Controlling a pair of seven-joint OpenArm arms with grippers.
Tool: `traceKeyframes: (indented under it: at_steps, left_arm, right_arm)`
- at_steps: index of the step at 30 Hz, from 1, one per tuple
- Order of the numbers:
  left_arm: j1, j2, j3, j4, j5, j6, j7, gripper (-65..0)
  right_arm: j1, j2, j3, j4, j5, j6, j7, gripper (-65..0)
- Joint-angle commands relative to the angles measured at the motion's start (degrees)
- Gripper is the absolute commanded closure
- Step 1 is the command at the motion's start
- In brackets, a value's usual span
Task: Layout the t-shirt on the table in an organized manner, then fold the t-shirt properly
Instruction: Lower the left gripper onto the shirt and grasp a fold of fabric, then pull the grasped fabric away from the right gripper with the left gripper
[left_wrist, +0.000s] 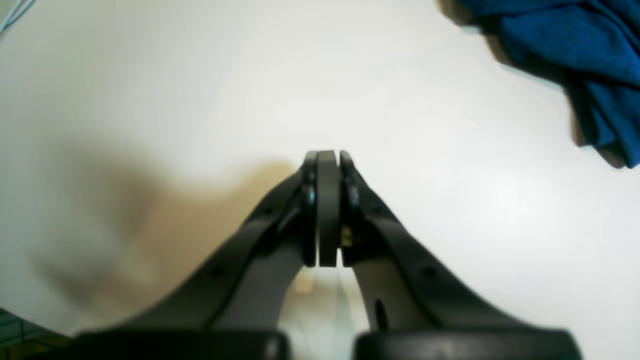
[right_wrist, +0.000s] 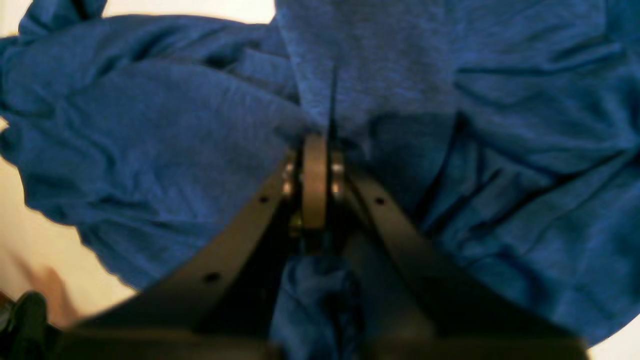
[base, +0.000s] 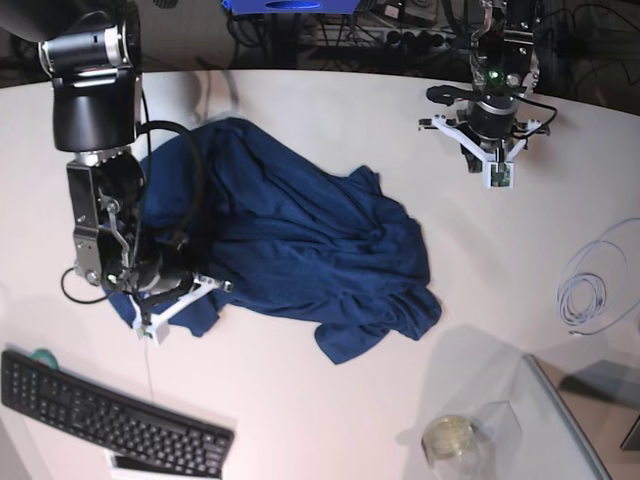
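— Keyboard (base: 110, 420) sat closest, along the bench's (base: 320, 400) near edge at the corner below the right arm. Why was the t-shirt (base: 290, 250) lying like that?

— It was not laid out yet. It lay in a crumpled heap across the middle of the bench, bunched and creased, one part trailing toward the near edge. My guess is the right hand (base: 150, 325) was gripping a piece by the near edge to pull the cloth out flat.

— So that hand held it?

— Yes. In the right wrist view the right hand's jaws were closed on a fold of blue cloth, with fabric bunched behind them and spread all around.

— And the other one?

— The left hand (left_wrist: 327, 157) was shut on nothing, jaws pressed together over bare bench, with the t-shirt well off to one side. It hung near the far edge, pointing down, probably waiting its turn.

— How did the right arm stand?

— Upright above the shirt's edge, its wrist bent down so the hand reached low, close to the bench top.

— Anything else around?

— A coiled cable (base: 590, 285) near the side edge by the left arm, and a glass jar (base: 450, 438) toward the near edge.
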Motion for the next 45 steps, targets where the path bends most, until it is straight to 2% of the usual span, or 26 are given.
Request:
traceKeyframes:
  at_steps: [1,2,6,9,11,13,15,19,22,27,29,31,36,40,43,45]
  left_arm:
    - [0.08,-0.35,0.2,1.07,0.25,0.26,-1.31,0.0]
    - [0.08,-0.26,0.47,1.07,0.25,0.26,-1.31,0.0]
    - [-0.18,0.0,1.08,1.07,0.25,0.26,-1.31,0.0]
    - [-0.45,-0.26,3.19,1.07,0.34,0.26,-1.31,0.0]
    - [-0.8,-0.26,5.21,1.07,0.78,0.26,-1.31,0.0]
    - [-2.91,-0.35,8.99,0.63,0.87,0.26,-1.31,0.0]
    - [-5.28,-0.26,13.39,-0.96,0.87,0.26,-1.31,0.0]
    - [-12.05,0.97,23.5,-4.03,0.25,0.34,-1.31,0.0]
    - [-16.18,1.94,31.5,-5.97,0.25,0.34,-1.05,0.0]
    - [-20.49,2.38,43.37,-10.63,0.25,0.34,-1.05,0.0]
    - [-22.69,4.66,45.13,-15.9,0.25,0.52,-1.05,0.0]
    - [-24.98,6.77,45.13,-22.67,0.6,0.52,-1.22,0.0]
    - [-31.48,11.43,45.13,-34.27,0.69,0.52,-1.49,0.0]
    - [-38.6,14.95,45.04,-40.87,0.51,0.61,-1.58,0.0]
    - [-42.82,16.53,45.04,-43.51,0.25,0.61,-2.1,0.0]
    - [-44.23,17.15,45.04,-43.86,0.16,0.61,-3.51,0.0]
  right_arm:
    - [1.54,0.09,0.03,3.62,0.88,0.32,-0.11,-2.3]
    - [1.01,0.09,0.03,6.52,0.88,0.32,-1.52,-0.2]
    - [-1.1,0.09,0.12,22.0,0.88,0.32,-8.02,-0.2]
    - [-3.03,2.9,0.03,35.53,0.88,0.32,-12.24,-0.2]
    - [-4.26,4.75,-0.05,42.04,0.97,0.41,-12.68,-0.2]
    - [-5.14,6.24,0.21,44.33,0.97,0.59,-12.6,-0.2]
    - [-6.99,7.21,0.82,45.56,0.97,2.61,-11.28,-0.2]
    - [-12.0,7.21,5.92,46.79,0.97,10.79,-4.6,-0.2]
    - [-14.64,6.95,9.44,46.88,0.97,15.44,-1.17,-0.2]
    - [-15.6,6.95,12.08,46.88,0.97,17.2,-0.2,-0.2]
    - [-15.6,6.95,13.4,47.32,1.24,17.29,-0.2,-0.2]
    - [-15.6,7.3,15.95,47.49,4.49,17.38,-0.2,-0.2]
    - [-16.75,10.38,26.14,47.4,19.35,20.81,-1.34,-0.2]
    - [-19.82,11.96,37.13,47.32,31.13,20.81,-7.58,-0.2]
    - [-23.08,11.7,43.99,47.32,36.23,20.81,-11.63,-0.2]
    - [-24.57,11.52,46.01,47.32,37.19,20.81,-13.03,-0.2]
